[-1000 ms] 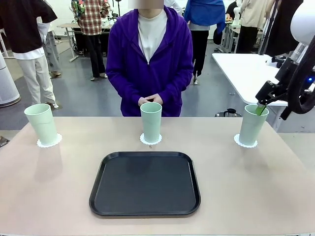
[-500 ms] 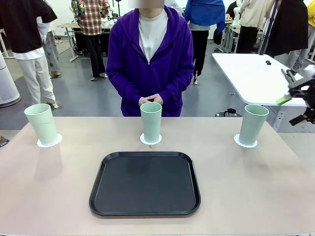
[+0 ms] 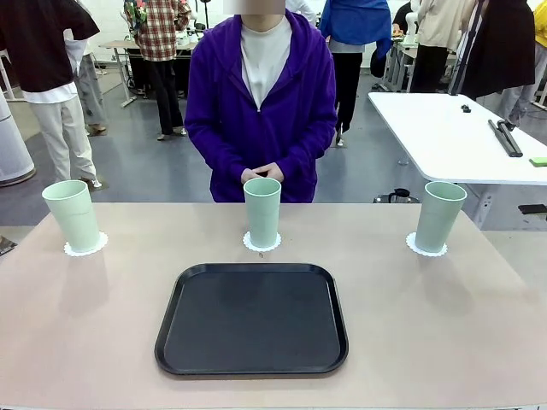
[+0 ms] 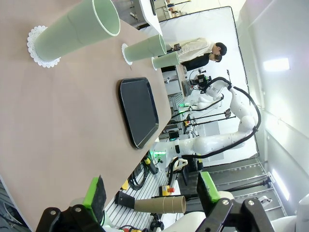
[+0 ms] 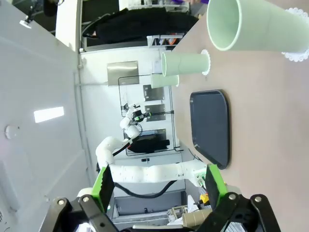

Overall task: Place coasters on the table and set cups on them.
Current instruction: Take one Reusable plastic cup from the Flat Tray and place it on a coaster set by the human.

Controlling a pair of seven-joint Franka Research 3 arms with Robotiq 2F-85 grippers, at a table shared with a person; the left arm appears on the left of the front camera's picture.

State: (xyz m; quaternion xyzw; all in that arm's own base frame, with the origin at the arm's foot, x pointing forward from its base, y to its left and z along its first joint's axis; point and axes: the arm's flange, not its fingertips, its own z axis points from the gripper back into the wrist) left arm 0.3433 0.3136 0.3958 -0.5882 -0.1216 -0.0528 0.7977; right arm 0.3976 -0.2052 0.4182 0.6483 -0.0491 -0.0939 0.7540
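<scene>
Three pale mint-green cups stand upright on the table (image 3: 427,333), each on a white scalloped coaster: the left cup (image 3: 73,215) on its coaster (image 3: 85,248), the middle cup (image 3: 262,211) on its coaster (image 3: 261,247), the right cup (image 3: 439,215) on its coaster (image 3: 426,250). In the left wrist view my left gripper (image 4: 150,193) is open and holds nothing, well back from the nearest cup (image 4: 77,34). My right gripper (image 5: 159,183) is likewise open and holds nothing in the right wrist view, apart from the nearest cup (image 5: 256,24).
A black tray (image 3: 252,318) lies bare at the table's front middle. A person in a purple hoodie stands at the far side, hands (image 3: 261,174) clasped just behind the middle cup. A white table (image 3: 444,128) stands at the back right.
My right gripper has drawn away from the right cup's rim, moved off to the right and almost left the front view. The cups and coasters have not moved.
</scene>
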